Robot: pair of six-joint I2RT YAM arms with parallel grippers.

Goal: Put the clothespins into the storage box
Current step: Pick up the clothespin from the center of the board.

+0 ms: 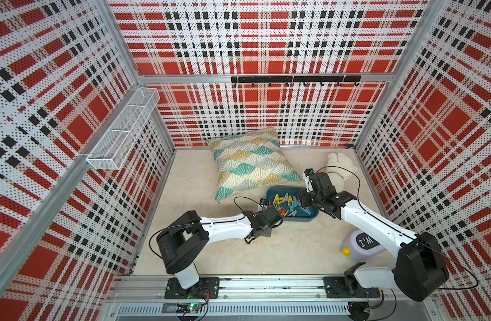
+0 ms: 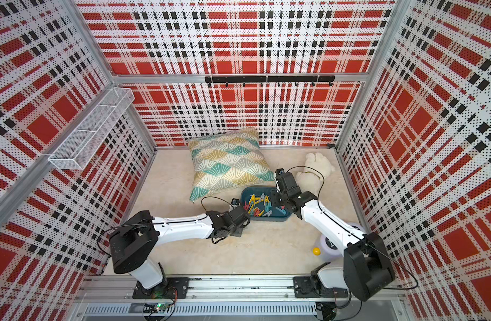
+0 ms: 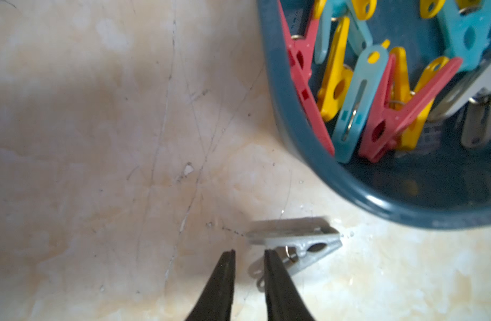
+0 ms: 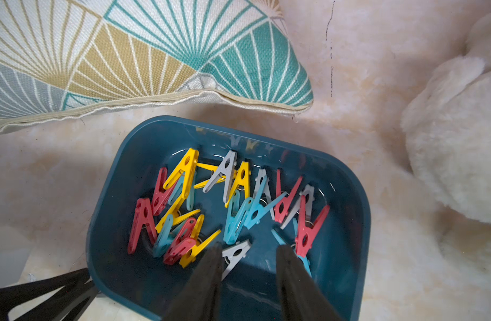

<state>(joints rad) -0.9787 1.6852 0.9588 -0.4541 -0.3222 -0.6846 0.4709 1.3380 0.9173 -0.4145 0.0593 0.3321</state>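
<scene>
The storage box (image 4: 105, 211) holds a tangle of clothespins (image 4: 233, 219), roughly twenty, overlapping too much for an exact count. One blurred grey clothespin (image 3: 302, 244) lies on the table just outside the box, partly behind the left gripper (image 3: 249, 251), whose narrow gap is empty. Over the box, the right gripper (image 4: 249, 246) stands apart, holding nothing and half-hiding one teal clothespin (image 4: 277, 237).

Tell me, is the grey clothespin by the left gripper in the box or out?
Out. In the left wrist view the grey clothespin lies on the table, outside the box rim.
</scene>
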